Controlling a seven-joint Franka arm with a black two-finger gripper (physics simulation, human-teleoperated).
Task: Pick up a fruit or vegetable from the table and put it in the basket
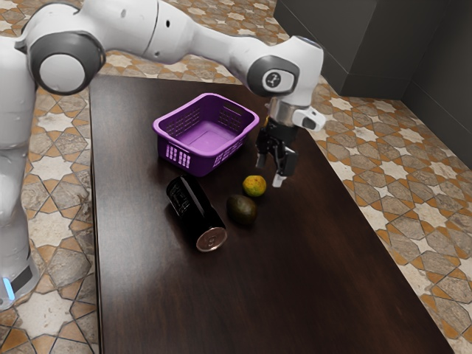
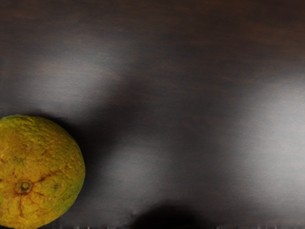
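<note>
My gripper (image 1: 271,171) hangs above the table just beyond the basket's corner, its two fingers apart with nothing between them. A yellow-green citrus fruit (image 1: 254,186) rests on the table, slightly lower and toward the exterior view's left of the fingers. Touching or nearly touching it is a dark avocado (image 1: 242,210). The purple basket (image 1: 164,140) stands behind the fruit, and its visible floor holds nothing. In the wrist view the citrus fruit (image 2: 40,171) lies off to one side of the hand, over bare wood.
A black bottle or can (image 1: 193,212) lies on its side near the avocado, below the basket in the exterior view. The dark wooden table (image 1: 295,295) has its long edge beyond the gripper, toward the exterior view's right.
</note>
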